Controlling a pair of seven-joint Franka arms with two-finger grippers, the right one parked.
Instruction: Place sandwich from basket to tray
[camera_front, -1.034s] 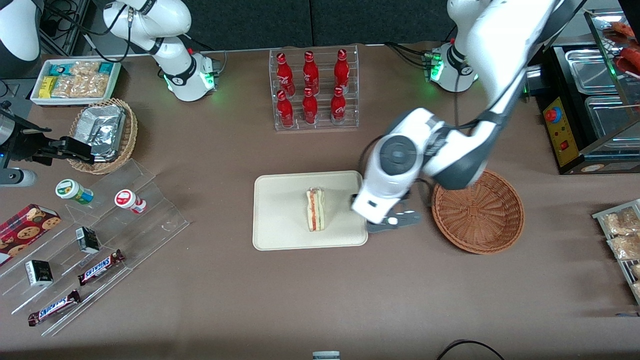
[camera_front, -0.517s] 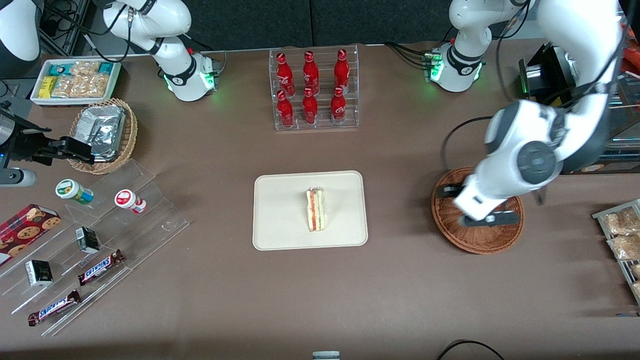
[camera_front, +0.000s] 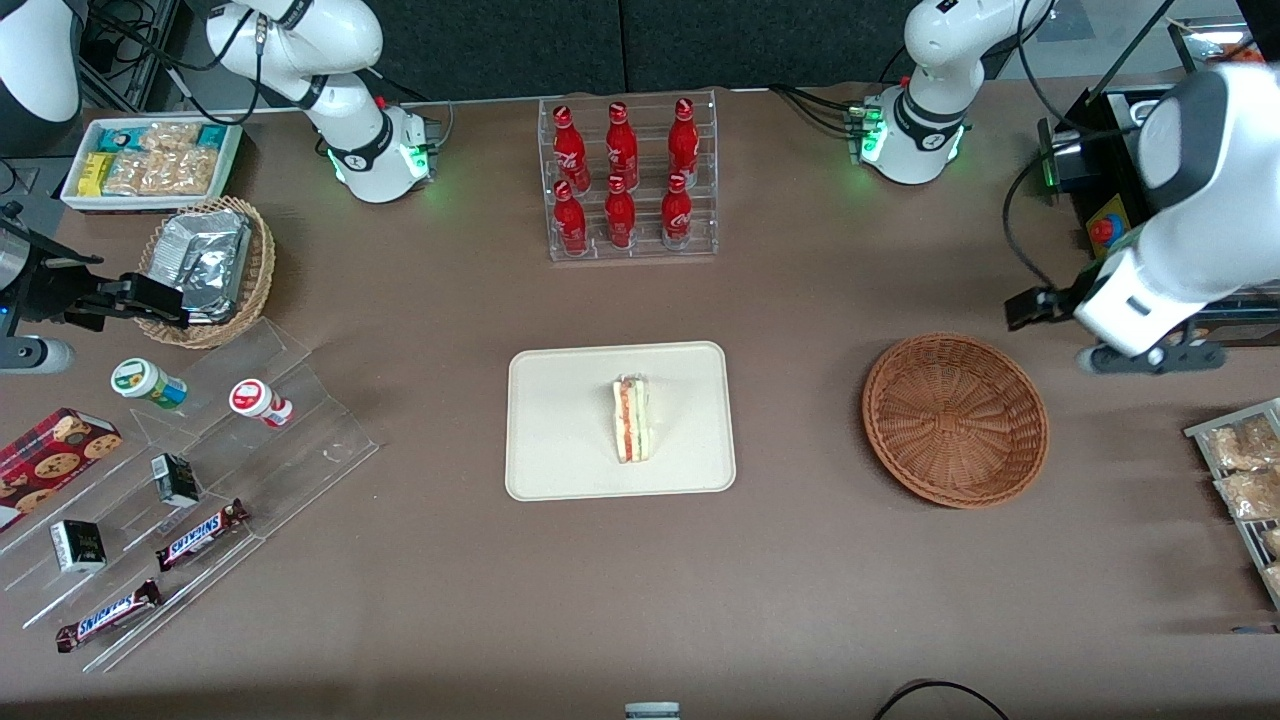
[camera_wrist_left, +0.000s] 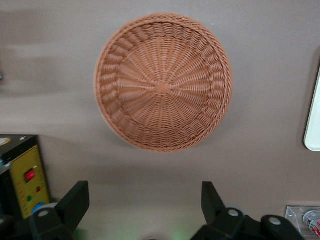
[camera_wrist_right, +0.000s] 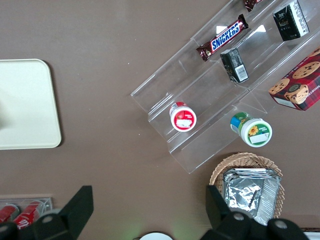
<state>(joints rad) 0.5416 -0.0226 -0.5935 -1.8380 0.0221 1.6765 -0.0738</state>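
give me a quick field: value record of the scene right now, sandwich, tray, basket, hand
sandwich: sandwich lies on the tray, cut edge with red and green filling showing
tray: tray flat on the table, nearer the front camera than the bottle rack
basket: basket holds nothing, sits beside the tray toward the working arm's end
hand: hand open, holding nothing, above the table beside the basket, off its rim
task state: sandwich out of the basket and on the tray

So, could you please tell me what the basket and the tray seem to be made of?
The basket looks like woven wicker, reddish-brown and matte, with strands radiating from its centre. The tray seems to be smooth cream plastic or fibre; unclear which.
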